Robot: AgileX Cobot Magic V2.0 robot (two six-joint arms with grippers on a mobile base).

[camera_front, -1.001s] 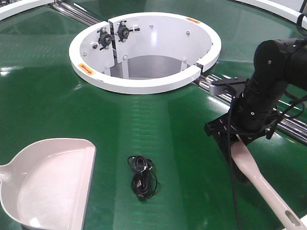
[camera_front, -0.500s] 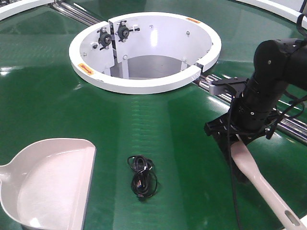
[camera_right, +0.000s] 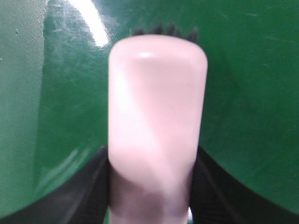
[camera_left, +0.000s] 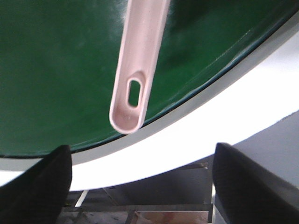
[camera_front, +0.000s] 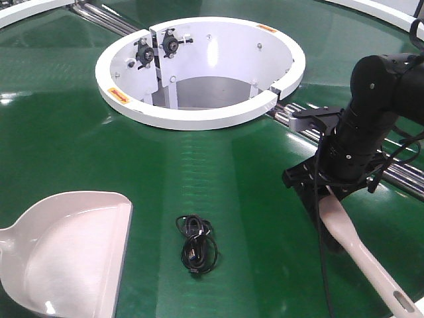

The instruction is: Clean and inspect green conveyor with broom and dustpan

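Plastic, pale and likely light, the broom (camera_front: pixel 361 255) looks stiff but slick; my right tool (camera_front: pixel 325 201) clamps its neck, bristles just ahead, handle out behind.

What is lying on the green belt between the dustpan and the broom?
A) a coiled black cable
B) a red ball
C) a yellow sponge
A: a coiled black cable lies on the green conveyor, with the dustpan on one side and the broom on the other.
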